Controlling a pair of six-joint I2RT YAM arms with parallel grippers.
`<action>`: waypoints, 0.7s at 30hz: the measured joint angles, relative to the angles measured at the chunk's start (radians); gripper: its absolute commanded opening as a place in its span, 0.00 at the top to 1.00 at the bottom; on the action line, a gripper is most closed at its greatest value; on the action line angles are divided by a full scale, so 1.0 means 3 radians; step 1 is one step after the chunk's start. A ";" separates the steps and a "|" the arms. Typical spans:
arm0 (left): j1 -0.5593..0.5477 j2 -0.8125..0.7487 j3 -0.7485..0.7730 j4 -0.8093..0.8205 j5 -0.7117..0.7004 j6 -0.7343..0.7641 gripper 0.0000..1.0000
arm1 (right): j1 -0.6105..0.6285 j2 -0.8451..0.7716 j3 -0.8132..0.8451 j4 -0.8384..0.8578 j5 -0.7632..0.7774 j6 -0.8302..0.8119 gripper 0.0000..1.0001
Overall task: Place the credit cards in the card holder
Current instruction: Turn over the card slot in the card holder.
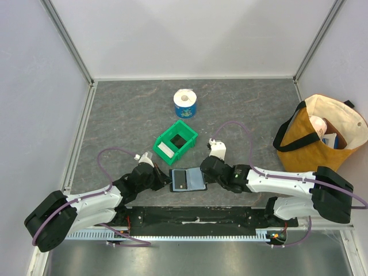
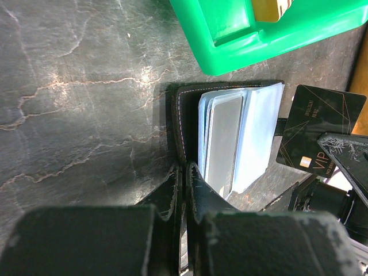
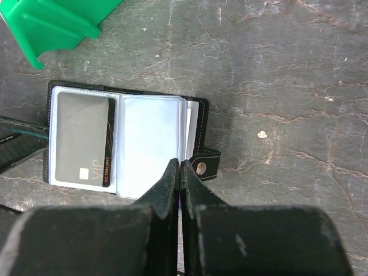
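Currently: Card Holder Pinned Open, Black Card Seated

The card holder (image 1: 195,181) is lying open at 6 o'clock from the green bin (image 1: 190,133), its long axis running 9 to 3 o'clock overhead. The left gripper (image 2: 185,179) is pinching the 9 o'clock cover edge. The right gripper (image 3: 181,172) is sitting fully closed at the 3 o'clock edge beside the snap tab (image 3: 202,167), gripping a black card. The other black card (image 3: 80,138) is lying in the 9 o'clock sleeve, long axis 12 to 6, chip end toward 6.

Risk: the loose sleeves (image 2: 259,132) are fanning upward. If the pinch slips, the cover could fold shut and the card could slide out.
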 measured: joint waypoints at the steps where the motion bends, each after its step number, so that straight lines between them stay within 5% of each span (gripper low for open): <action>1: 0.0000 0.0001 0.0000 0.0001 0.0000 0.0000 0.98 | 0.0000 0.0000 0.0000 -0.0008 0.0017 0.0001 1.00; 21: 0.0000 0.0055 0.0000 0.0062 0.0011 0.0000 0.98 | 0.0192 0.0369 0.0146 0.0062 0.0172 0.0046 1.00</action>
